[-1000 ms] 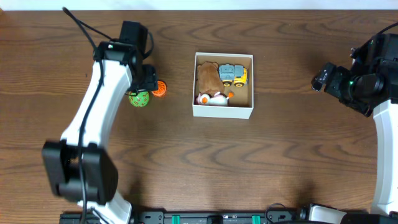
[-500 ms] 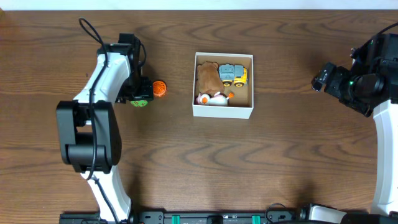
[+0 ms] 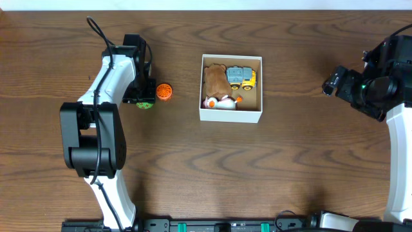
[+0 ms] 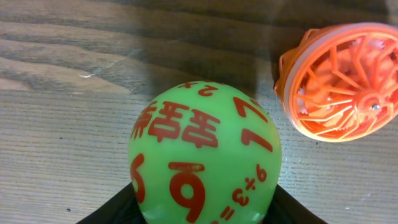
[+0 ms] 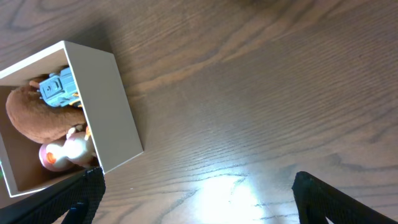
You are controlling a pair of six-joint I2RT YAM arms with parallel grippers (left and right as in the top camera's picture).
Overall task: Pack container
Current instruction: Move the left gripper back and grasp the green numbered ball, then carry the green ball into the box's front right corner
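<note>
Under everything I have the dark wooden table (image 3: 193, 167), with the left arm (image 3: 106, 77) reaching up its left side and the right arm (image 3: 399, 129) parked at the far right edge. The container (image 3: 230, 116) sits near the middle, upright and open-topped. It already holds a brown plush (image 3: 214, 80), a blue and yellow truck (image 3: 241, 77) and a small white and orange toy (image 3: 222, 101), and I judge the corner under the truck is bare. The right gripper (image 5: 199, 202) is spread wide with nothing between its fingers, well apart from any toy. The left gripper (image 3: 143, 98) is down over the green ball (image 4: 205, 155). Its jaws stand on either side of the ball's lower half, but I cannot tell whether they have actually bitten. The ball is round, so no axis matters. The container lies off to this gripper's right, toward the table's centre. The orange wheel toy (image 4: 342, 81) sits just beside the ball on that same side, directly in the path. I would lift clear of it before carrying across.
</note>
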